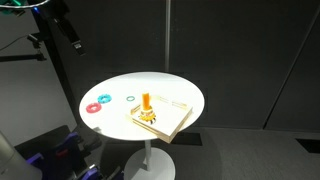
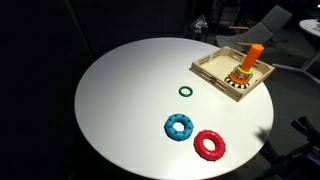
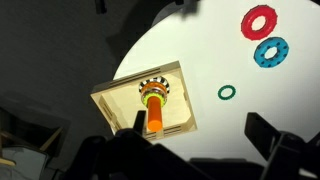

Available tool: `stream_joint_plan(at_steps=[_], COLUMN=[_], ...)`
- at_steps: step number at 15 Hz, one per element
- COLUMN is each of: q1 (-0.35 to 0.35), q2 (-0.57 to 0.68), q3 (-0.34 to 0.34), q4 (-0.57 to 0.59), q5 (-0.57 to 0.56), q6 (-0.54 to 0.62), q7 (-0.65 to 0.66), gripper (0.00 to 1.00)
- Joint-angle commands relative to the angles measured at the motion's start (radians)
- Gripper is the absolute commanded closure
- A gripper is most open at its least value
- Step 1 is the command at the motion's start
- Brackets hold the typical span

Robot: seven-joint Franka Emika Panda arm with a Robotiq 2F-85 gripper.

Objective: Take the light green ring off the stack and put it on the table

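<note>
— Which step are you on?
— The very start, I'd judge: the approach. Nothing is grasped. My gripper is empty, its fingers spread wide at the lower edge of the wrist view. In an exterior view it hangs high above the table, out past the rim.
— Where is the ring you want?
— On the stack. That's an orange peg upright in a tan tray, with yellowish rings around its foot. The tray sits near the table's edge. At this size I can't tell which ring is the light green one; my guess is the topmost.
— And relative to you?
— Well below me. In the wrist view the peg stands left of the midline between my fingers, so I'm not centred over it.
— The loose ones?
— A small green ring, a blue ring and a red ring lie on the white top, apart from the tray. They're not my concern.
— Next move?
— Come down and across until the peg sits between my fingers. Then I pinch the ring's rim low at the foot and lift straight up so it clears the peg. After that I'd set it on the white top beside the tray.
</note>
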Motion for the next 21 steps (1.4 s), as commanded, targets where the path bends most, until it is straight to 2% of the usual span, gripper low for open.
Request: stream_joint_plan(at_steps=[1, 6, 14, 15, 16, 21], q1=[-0.015, -0.028, -0.052, -0.052, -0.043, -0.041], q2=[0.078, 0.225, 0.466, 0.483, 0.432, 0.448], q3=[0.010, 0.003, -0.024, -0.027, -0.024, -0.025], q4=[0.034, 0.075, 0.153, 0.162, 0.116, 0.119], q5=[0.004, 0.010, 0.007, 0.006, -0.003, -0.003], q6=[0.043, 0.112, 0.120, 0.121, 0.125, 0.126], q7=[0.012, 0.033, 0.050, 0.050, 0.038, 0.038], gripper=[0.00, 0.00, 0.00, 0.00, 0.00, 0.00])
